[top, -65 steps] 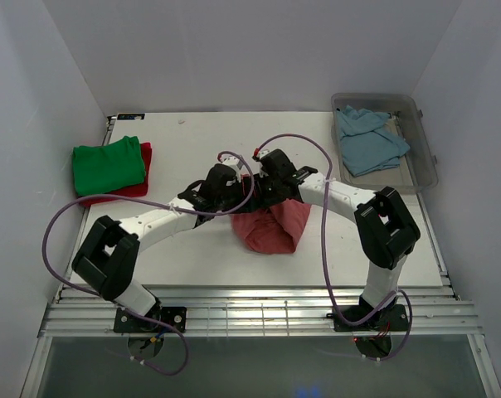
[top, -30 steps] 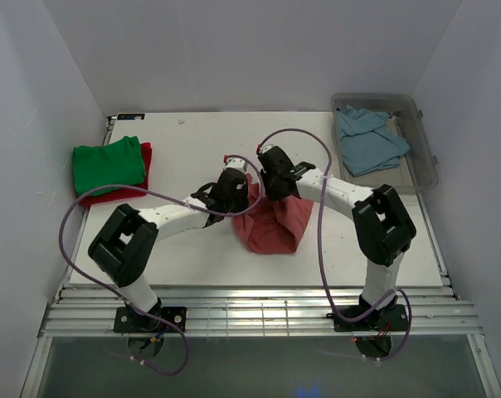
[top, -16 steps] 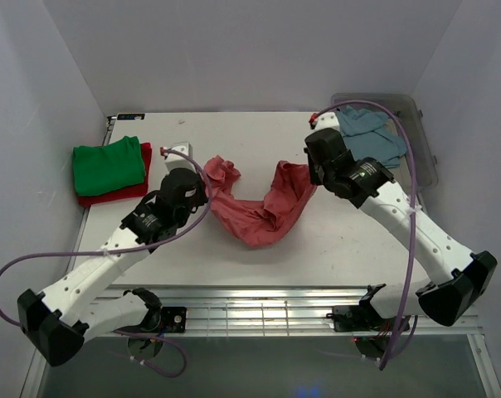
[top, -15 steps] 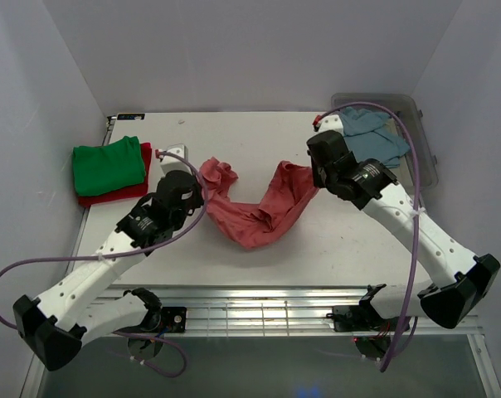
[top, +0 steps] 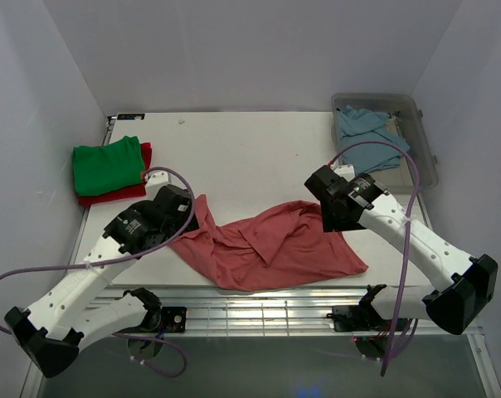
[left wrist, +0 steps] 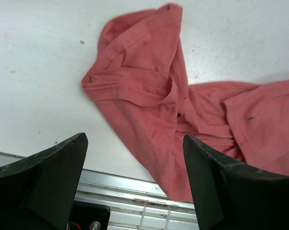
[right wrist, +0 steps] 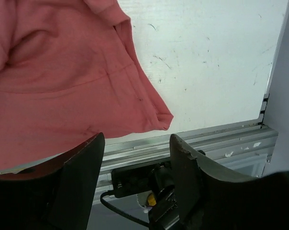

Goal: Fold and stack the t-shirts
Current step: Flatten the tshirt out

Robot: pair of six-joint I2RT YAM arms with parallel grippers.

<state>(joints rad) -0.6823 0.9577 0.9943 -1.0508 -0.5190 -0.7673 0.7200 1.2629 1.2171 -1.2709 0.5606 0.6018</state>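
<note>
A salmon-pink t-shirt (top: 271,249) lies spread and wrinkled across the front of the table, its lower edge at the front rail. My left gripper (top: 187,222) hovers over its left end, open, with nothing between the fingers. In the left wrist view the shirt (left wrist: 149,100) lies flat below the open gripper (left wrist: 135,182). My right gripper (top: 333,220) is over the shirt's right part, also open and empty. In the right wrist view the shirt's hem corner (right wrist: 149,110) lies just beyond the gripper (right wrist: 137,177). A folded green t-shirt (top: 108,164) rests on a red one (top: 145,157) at the left.
A clear plastic bin (top: 425,166) at the back right holds a crumpled light blue t-shirt (top: 367,141). The metal front rail (top: 259,311) runs just beyond the pink shirt's lower edge. White walls close in the table on three sides.
Both grippers were shut on the pink shirt, lifting it stretched between them. They have opened, and the shirt now lies spread on the table nearer the front edge.
</note>
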